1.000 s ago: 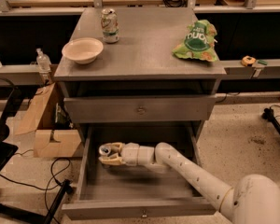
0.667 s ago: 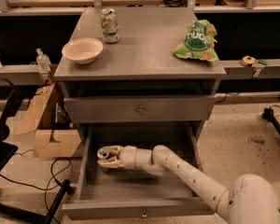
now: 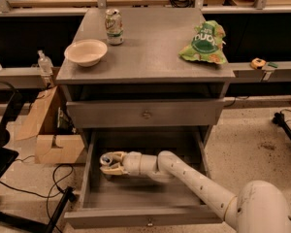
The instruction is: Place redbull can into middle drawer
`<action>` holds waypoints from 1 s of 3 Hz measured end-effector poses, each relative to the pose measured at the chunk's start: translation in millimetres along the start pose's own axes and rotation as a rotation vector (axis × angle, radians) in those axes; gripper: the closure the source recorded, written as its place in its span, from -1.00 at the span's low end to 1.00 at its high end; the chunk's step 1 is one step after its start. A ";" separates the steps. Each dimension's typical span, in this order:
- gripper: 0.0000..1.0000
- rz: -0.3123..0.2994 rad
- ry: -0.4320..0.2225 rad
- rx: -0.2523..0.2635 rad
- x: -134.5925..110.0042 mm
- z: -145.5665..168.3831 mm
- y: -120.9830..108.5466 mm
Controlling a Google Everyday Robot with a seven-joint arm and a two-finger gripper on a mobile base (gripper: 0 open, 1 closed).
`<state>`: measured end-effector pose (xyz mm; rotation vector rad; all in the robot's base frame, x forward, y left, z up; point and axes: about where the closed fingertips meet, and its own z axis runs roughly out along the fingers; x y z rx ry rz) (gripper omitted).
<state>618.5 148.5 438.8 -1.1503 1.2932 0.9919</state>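
1. Inside the open, wide grey middle drawer (image 3: 116, 217), the white arm's gripper (image 3: 111, 163) has edged left, fingers opening around the slim blue-and-silver redbull can (image 3: 105, 158).
2. Can sits low at drawer's left; release under way.

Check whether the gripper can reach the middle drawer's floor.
Probably yes: the middle drawer is pulled open and the gripper, opening around the redbull can, sits inside it at the left, nothing visibly blocking.

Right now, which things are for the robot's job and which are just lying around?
For the job: redbull can, being released by the hand low inside the open middle drawer.
Just lying about: soda can, bowl and chip bag on the cabinet top; cardboard box beside it.
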 end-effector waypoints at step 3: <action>-1.00 0.001 -0.004 -0.010 -1.6 6.0 3.8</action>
